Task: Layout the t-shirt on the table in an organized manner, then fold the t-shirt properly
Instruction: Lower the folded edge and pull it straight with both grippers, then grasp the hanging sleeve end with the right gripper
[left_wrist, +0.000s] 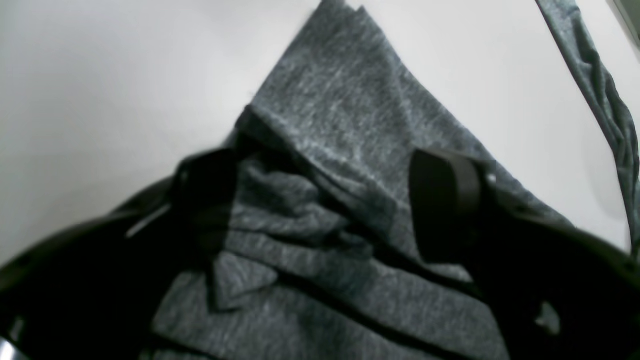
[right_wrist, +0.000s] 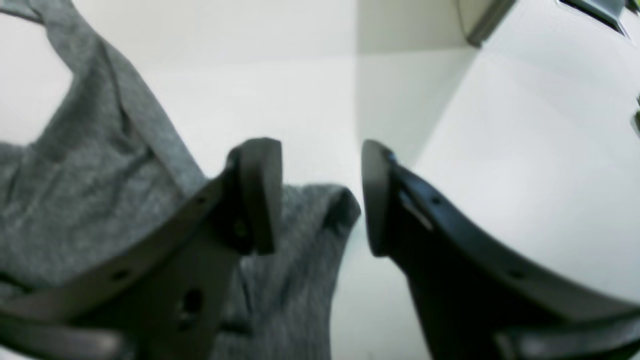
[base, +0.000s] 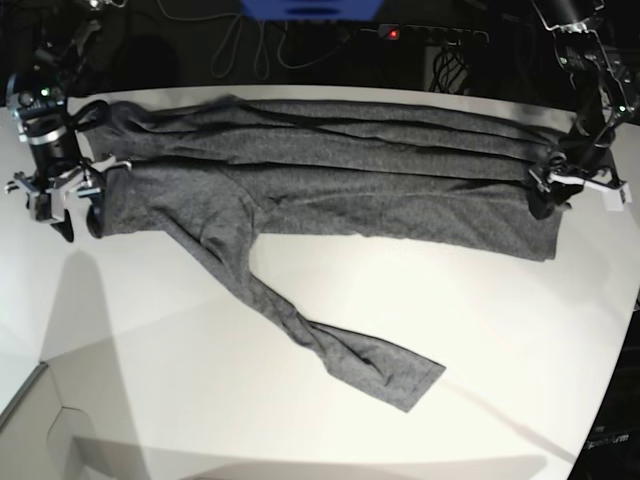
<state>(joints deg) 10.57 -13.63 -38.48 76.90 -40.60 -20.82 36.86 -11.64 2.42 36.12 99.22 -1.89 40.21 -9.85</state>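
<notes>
The dark grey t-shirt (base: 330, 170) lies stretched wide across the white table (base: 200, 400), folded lengthwise, with one long sleeve (base: 340, 350) trailing toward the front. At its right end in the base view, my left gripper (base: 545, 195) stands over the cloth. The left wrist view shows this gripper (left_wrist: 325, 200) open, its fingers wide apart with bunched t-shirt fabric (left_wrist: 325, 110) lying loose between them. My right gripper (base: 78, 215) is at the shirt's left end. It is open (right_wrist: 317, 195), and a t-shirt corner (right_wrist: 320, 210) rests on the table below the gap.
Cables and a power strip (base: 430, 35) run along the dark back edge, beside a blue object (base: 310, 8). The table's curved edge (base: 605, 400) falls away at the right. A lower grey ledge (base: 25, 415) sits at the front left corner.
</notes>
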